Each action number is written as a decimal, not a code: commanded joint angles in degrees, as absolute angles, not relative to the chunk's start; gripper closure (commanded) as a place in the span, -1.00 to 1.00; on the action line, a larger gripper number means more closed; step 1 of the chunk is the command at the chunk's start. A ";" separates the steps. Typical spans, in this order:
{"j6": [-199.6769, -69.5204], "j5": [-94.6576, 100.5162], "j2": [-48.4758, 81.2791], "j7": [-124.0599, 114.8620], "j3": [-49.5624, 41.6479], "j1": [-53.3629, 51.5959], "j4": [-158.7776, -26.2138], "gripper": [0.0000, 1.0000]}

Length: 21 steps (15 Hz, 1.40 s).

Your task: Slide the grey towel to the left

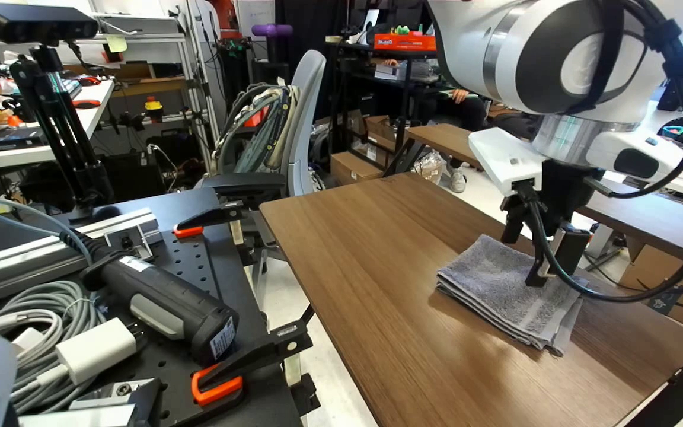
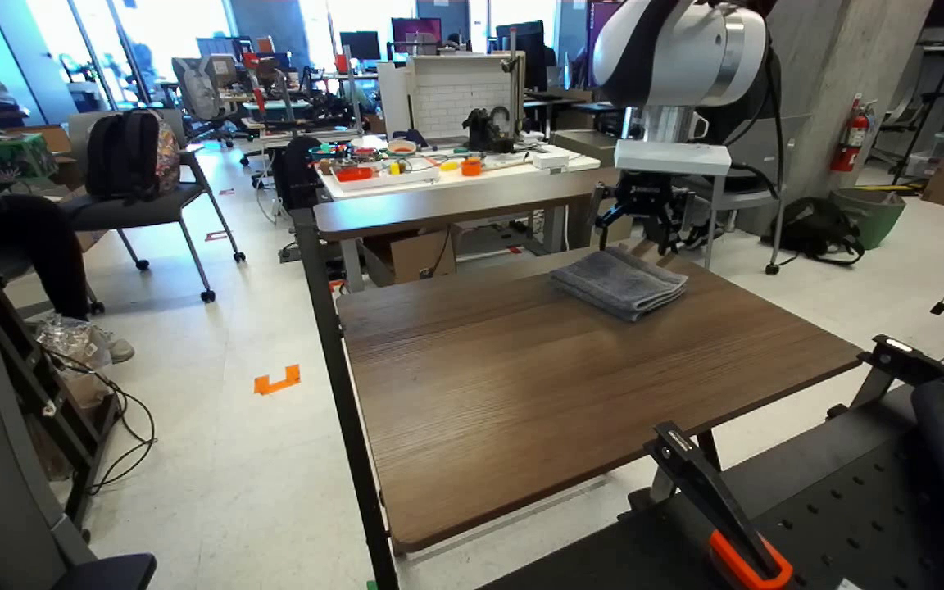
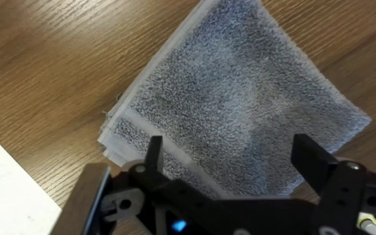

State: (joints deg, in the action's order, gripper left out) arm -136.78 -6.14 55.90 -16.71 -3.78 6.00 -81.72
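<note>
The grey towel (image 1: 484, 284) lies folded and flat on the brown wooden table (image 1: 347, 255), with its layered edges showing. It also lies near the far edge of the table in an exterior view (image 2: 615, 283). In the wrist view the towel (image 3: 224, 85) fills the middle, turned like a diamond, with a pale band near one edge. My gripper (image 1: 523, 256) is open, pointing down over the towel, and it shows in an exterior view (image 2: 634, 244) too. In the wrist view its fingers (image 3: 229, 139) stand wide apart with nothing between them. I cannot tell whether the fingertips touch the cloth.
A black perforated bench (image 1: 187, 261) with clamps (image 1: 217, 385), a black handheld tool (image 1: 163, 302) and coiled cables (image 1: 74, 302) stands beside the table. A grey chair (image 1: 303, 118) is behind it. Another wooden table (image 2: 472, 201) stands beyond the towel.
</note>
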 commanded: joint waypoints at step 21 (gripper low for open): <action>-136.72 3.28 63.42 -18.04 -5.55 -10.52 -83.65 -1.00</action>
